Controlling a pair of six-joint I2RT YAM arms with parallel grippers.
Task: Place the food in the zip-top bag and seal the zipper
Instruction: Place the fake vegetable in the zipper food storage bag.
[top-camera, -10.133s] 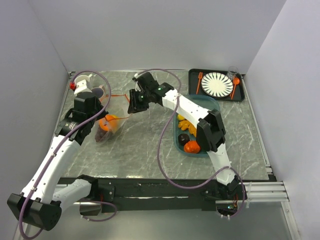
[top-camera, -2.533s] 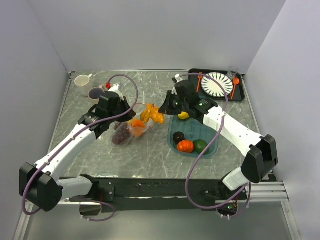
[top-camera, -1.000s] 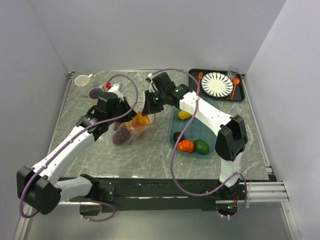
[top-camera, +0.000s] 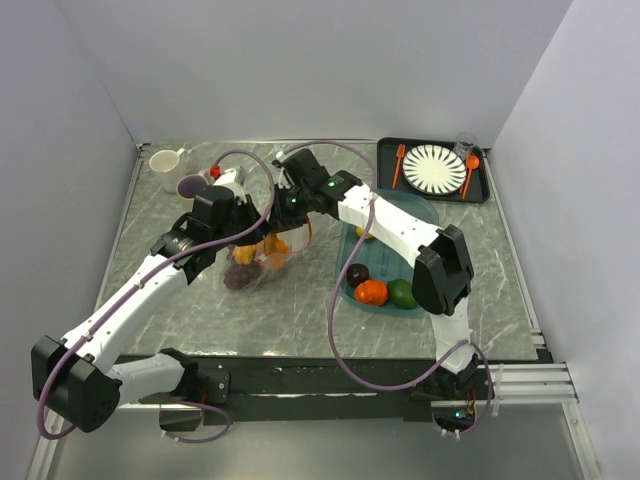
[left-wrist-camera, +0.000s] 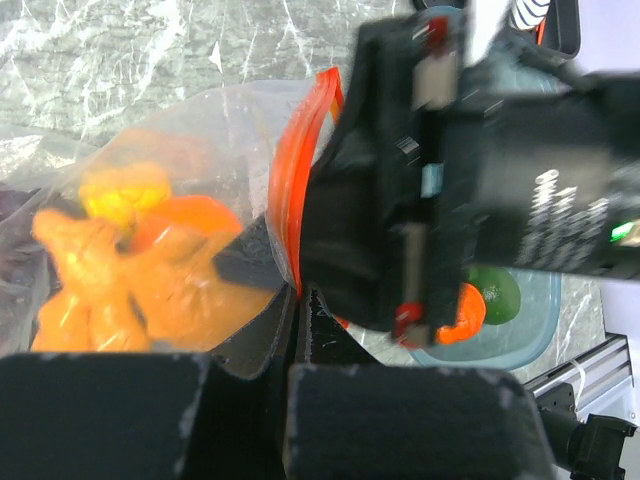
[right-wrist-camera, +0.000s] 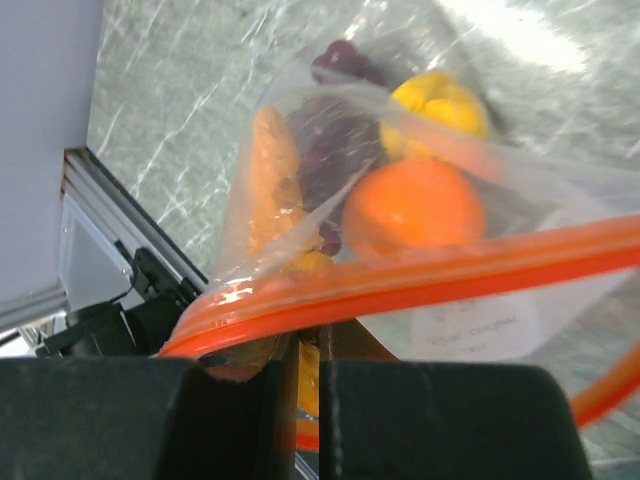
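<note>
The marbled tabletop (top-camera: 300, 300) bears a teal tray (top-camera: 428, 212) well off to the outer side of the right hand (right-wrist-camera: 310, 345), and the clear zip-top bag (top-camera: 250, 265) sags between that hand and the left hand (left-wrist-camera: 298, 300), its belly just past both sets of fingers. The two hands sit close together at the bag's mouth, the right one directly beside the left. The left hand is pinched together on the zipper (right-wrist-camera: 420, 275), the orange-red strip running down into the narrow gap between its fingers. Food inside the bag, beyond the right hand: a round orange fruit (right-wrist-camera: 420, 205), purple grapes (right-wrist-camera: 325, 150), a yellow piece (right-wrist-camera: 440, 100). In the tray lie a red-orange fruit (top-camera: 371, 292) and a green fruit (top-camera: 402, 293), side by side
</note>
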